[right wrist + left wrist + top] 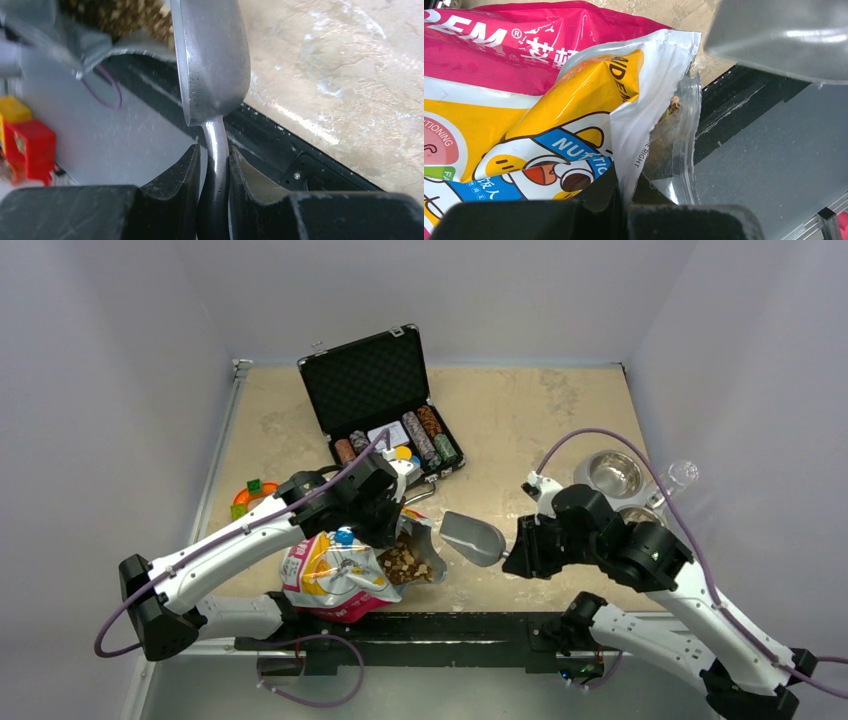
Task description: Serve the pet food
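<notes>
bag [330, 575]: lies open, its torn edge pinched tight in the left gripper [624, 202].
pet food [405, 562]: brown kibble, all inside the bag's mouth; none served yet.
scoop [472, 537]: empty, just right of the bag's mouth, handle clamped in the right gripper [216, 165].
left to do: fill the scoop, carry it to the steel bowls [613, 475], well right of the bag.
around: poker chip case [370, 380] behind the bag; toy blocks [250, 495] to its left.
in the way: the bag's floppy lip could catch the scoop.

open black case [365, 380] | poker chips [428, 437] inside | colourful blocks [250, 495] left
</notes>
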Robot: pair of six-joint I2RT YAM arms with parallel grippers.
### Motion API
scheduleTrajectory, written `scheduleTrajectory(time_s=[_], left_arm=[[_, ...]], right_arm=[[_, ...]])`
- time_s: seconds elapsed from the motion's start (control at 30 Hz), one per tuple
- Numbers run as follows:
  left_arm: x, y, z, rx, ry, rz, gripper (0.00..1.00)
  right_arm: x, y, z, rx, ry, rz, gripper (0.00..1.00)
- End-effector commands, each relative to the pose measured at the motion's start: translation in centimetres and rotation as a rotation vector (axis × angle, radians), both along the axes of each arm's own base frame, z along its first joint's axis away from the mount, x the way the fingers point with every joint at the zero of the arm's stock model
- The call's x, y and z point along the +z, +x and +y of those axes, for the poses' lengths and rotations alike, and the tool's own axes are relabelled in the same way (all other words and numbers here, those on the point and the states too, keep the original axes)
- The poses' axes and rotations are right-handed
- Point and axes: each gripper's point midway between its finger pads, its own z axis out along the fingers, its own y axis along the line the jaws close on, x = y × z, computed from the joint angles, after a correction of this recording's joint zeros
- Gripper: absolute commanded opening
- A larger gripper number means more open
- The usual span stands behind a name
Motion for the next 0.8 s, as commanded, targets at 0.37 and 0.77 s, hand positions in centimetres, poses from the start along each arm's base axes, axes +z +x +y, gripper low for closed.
scheduleTrajectory(time_s=[0.37,0.77], left_arm=[[5.7,0.5,-4.3,-0.054,-0.282,-0.078,0.00],[6.7,1.7,-6.9,-0.038,-0.370,-0.082,0.00]], right_arm=[[1.8,1.9,6.3,0.259,-0.244,0.052,0.00],[-2.2,2.1,4.3,0.200,-0.481,0.196,0.00]])
